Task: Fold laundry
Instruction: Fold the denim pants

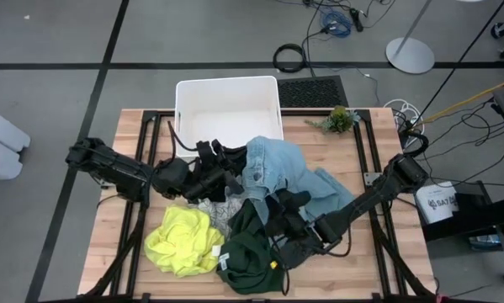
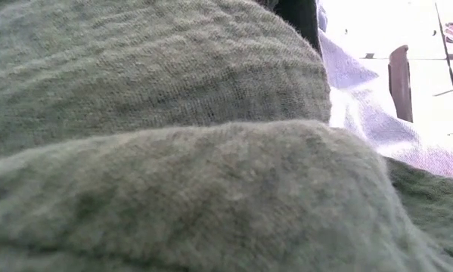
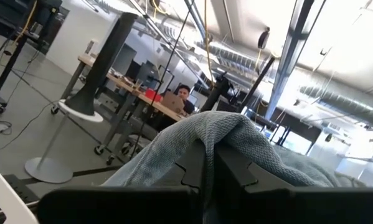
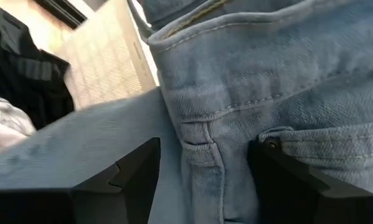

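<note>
A grey concrete floor (image 1: 50, 34) crossed by dark lines surrounds the slatted wooden table (image 1: 361, 151), with a round white stand base (image 1: 410, 55) and coiled black cable (image 1: 289, 57) beyond it.

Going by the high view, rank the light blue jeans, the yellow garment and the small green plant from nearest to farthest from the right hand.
From the right hand, open among the clothes in the middle of the table:
1. Light blue jeans: right at the hand, spreading towards the bin.
2. Yellow garment: at the front left of the pile.
3. Small green plant: at the table's far edge, right of the bin.
</note>
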{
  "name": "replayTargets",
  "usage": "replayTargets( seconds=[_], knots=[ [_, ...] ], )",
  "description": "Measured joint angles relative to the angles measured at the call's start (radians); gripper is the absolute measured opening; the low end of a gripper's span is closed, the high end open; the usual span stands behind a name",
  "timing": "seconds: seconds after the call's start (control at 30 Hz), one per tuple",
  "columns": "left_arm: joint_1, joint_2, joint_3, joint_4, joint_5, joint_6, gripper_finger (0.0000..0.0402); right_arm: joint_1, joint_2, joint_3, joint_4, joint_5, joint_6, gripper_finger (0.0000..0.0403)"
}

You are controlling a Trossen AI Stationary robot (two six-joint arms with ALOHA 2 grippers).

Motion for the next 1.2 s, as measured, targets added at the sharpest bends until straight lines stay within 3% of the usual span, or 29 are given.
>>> replayTargets(
  seconds=[0.2, 0.43, 0.67, 0.83, 1.03, 1.13, 1.2],
  knots=[
    [0.001, 0.0, 0.0, -0.005, 0.001, -0.036, 0.0026, -0.038, -0.005, 0.001, -0.002, 0.001, -0.209, 0.0203],
    [0.0, 0.0, 0.0, -0.015, 0.074, -0.076, 0.0026, -0.102, -0.005, 0.002, -0.001, -0.034, -0.371, 0.0154],
    [0.007, 0.0, 0.0, -0.027, 0.077, -0.035, 0.0026, -0.097, -0.015, 0.002, -0.004, -0.027, -0.398, 0.0016],
    [0.02, -0.01, 0.0, -0.039, 0.077, 0.009, 0.0026, -0.006, -0.061, 0.003, 0.019, 0.027, -0.405, 0.0005],
    [0.047, -0.028, 0.0, -0.092, 0.074, 0.01, 0.0026, 0.163, -0.203, 0.004, 0.125, 0.033, -0.411, 0.0002],
    [0.053, -0.028, -0.001, -0.107, 0.073, 0.004, 0.0026, 0.226, -0.289, 0.004, 0.137, 0.023, -0.304, 0.0002],
    [0.057, -0.028, -0.001, -0.106, 0.073, 0.0, 0.0026, 0.253, -0.341, 0.004, 0.125, -0.037, -0.172, 0.0001]
  ],
)
